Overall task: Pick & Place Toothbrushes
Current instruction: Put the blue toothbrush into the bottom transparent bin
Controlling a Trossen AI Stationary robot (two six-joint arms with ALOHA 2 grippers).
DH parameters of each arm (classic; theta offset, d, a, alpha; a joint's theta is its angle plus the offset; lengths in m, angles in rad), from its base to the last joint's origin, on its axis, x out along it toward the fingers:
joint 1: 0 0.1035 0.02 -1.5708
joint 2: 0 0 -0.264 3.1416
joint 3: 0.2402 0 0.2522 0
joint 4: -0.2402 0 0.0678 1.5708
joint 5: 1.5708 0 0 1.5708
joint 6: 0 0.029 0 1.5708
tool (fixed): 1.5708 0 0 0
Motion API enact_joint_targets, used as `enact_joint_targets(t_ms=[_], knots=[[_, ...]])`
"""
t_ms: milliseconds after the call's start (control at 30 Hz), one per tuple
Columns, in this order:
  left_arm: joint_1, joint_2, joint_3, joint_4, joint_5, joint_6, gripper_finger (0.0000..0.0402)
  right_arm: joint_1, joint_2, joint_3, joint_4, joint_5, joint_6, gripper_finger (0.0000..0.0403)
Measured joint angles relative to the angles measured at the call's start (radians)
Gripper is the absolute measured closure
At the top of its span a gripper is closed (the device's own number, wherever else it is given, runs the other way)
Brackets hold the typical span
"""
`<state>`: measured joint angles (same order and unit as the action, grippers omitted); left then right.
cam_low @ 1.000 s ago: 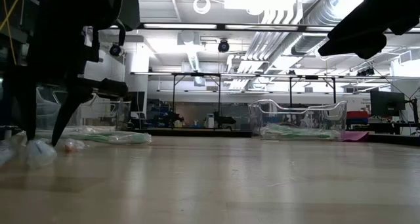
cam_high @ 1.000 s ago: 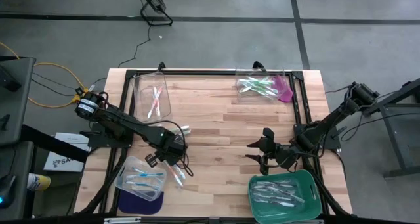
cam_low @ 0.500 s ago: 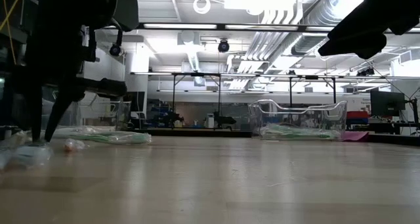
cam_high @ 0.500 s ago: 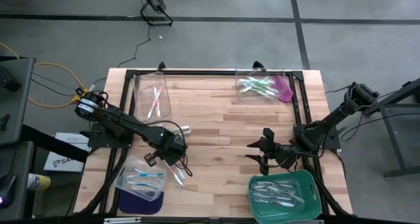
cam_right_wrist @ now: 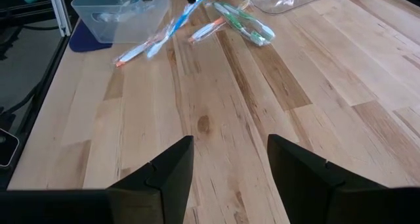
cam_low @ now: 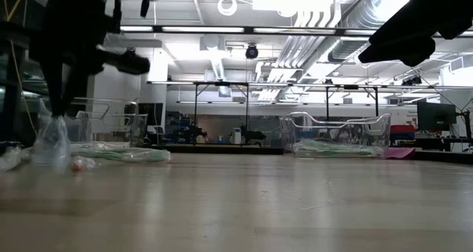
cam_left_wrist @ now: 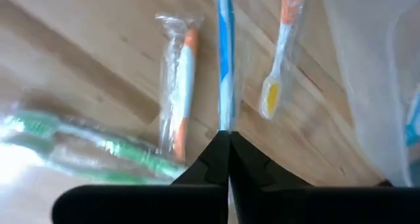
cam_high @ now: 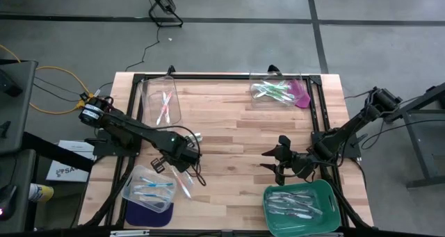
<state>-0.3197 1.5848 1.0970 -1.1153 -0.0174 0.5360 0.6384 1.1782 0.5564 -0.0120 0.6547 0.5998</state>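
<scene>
— What do you have on the wooden table besides the job itself?

— You have a green tray at the near right corner; a clear bin on a dark blue mat near left; another clear bin far left; a third far right, beside a magenta piece.

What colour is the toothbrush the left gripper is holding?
Blue. The left gripper is shut on the blue toothbrush; the left wrist view shows it best.
</scene>
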Motion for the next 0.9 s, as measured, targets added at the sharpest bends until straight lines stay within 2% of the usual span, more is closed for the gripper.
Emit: enact_joint_targets(t_ms=[200,433,633,900], knots=[[-0.093,-0.012,0.087,-0.125,-0.040,-0.080,0.0399,0.000,0.000,0.000,-0.007,-0.003,0.001,0.0215],[-0.214,-0.088,0.139,-0.168,-0.120,-0.178,0.0400,0.000,0.000,0.000,-0.007,-0.003,0.004,0.0215],[-0.317,-0.179,0.148,-0.230,-0.150,-0.387,0.0400,0.000,0.000,0.000,-0.007,-0.003,0.005,0.0215],[-0.502,-0.213,0.146,-0.234,-0.160,-0.827,0.0401,0.000,0.000,0.000,-0.006,-0.003,0.008,0.0215]])
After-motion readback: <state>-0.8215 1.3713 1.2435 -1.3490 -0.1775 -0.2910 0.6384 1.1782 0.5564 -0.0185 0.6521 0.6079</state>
